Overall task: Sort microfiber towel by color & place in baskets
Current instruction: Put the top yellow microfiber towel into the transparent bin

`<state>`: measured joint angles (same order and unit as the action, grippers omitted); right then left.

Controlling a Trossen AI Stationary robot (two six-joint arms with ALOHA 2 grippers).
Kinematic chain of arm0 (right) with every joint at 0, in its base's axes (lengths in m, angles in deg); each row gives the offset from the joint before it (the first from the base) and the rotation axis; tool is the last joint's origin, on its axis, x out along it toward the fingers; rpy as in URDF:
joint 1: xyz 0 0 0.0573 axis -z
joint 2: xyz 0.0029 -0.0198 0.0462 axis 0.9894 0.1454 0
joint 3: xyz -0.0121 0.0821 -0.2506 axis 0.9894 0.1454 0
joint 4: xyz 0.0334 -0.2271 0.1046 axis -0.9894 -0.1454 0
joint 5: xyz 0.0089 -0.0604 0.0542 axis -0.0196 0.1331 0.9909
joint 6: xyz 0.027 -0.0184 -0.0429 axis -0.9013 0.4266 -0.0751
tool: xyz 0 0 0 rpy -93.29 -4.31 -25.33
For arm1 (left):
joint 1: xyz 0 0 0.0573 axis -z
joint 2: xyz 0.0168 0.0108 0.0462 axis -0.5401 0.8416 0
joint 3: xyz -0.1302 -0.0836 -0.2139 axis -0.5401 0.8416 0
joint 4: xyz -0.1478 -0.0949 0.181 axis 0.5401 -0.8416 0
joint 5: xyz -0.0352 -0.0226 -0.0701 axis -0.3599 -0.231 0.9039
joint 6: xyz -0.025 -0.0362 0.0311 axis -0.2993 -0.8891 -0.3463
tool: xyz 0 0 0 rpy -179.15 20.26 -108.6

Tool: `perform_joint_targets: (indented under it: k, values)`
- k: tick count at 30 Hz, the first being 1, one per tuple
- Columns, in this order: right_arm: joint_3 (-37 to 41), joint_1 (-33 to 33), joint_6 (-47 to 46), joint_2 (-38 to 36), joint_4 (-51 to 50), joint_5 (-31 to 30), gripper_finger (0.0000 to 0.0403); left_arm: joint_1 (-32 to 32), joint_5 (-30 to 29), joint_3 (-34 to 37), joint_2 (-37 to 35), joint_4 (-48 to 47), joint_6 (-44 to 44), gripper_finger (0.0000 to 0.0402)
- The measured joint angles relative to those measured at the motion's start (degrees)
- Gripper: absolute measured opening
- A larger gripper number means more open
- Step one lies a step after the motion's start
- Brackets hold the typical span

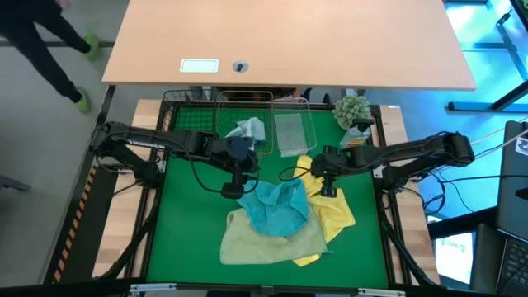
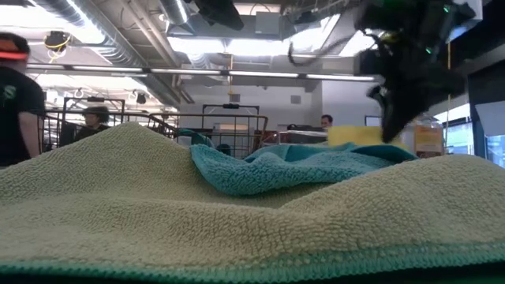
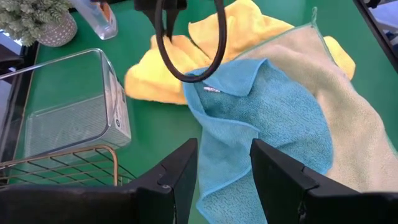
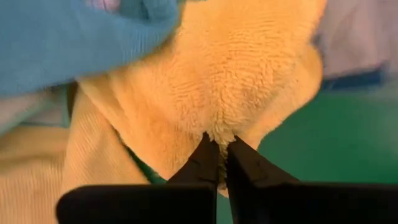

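Three towels lie heaped on the green mat: a blue towel (image 1: 276, 206) on top, a yellow towel (image 1: 334, 213) to its right, and a pale beige-green towel (image 1: 264, 239) at the near side. My left gripper (image 3: 224, 171) is open over the blue towel's (image 3: 261, 118) left part, well above it. My right gripper (image 4: 219, 146) is shut on the yellow towel. The black basket (image 1: 188, 120), the copper basket (image 1: 262, 103) and the silvery basket (image 1: 293, 132) stand side by side at the mat's far edge. A pale towel (image 1: 247, 129) lies in the copper one. My right gripper pinches a puckered fold of the yellow towel (image 4: 217, 121) between its two fingertips, coming from above and pointing down. The cloth gathers up into the fingers. The rest of the towel lies spread on the mat, with its left part under the blue towel.
A small potted plant (image 1: 353, 109) and a clear bottle (image 3: 99, 18) stand at the mat's far right corner, beside the silvery basket (image 3: 74, 106). A wooden desk (image 1: 289, 41) lies beyond the baskets. Bare mat shows left (image 1: 181, 223) of the towels. People stand in the room behind.
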<state>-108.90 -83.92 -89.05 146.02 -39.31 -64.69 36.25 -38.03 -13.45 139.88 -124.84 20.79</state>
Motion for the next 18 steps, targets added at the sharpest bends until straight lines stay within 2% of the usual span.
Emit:
perform_joint_targets:
  k: [10, 18]
  values:
    - [-14.52, 0.04, 10.34, 0.01, -12.93, -5.36, 0.0004, 0.00, 0.01, 0.00, 0.00, 0.02, 0.00, 0.0144]
    - [-28.12, 0.07, 19.21, -0.01, -16.95, -12.90, 0.0003, 0.00, 0.01, 0.00, 0.00, 0.06, 0.00, 0.0143]
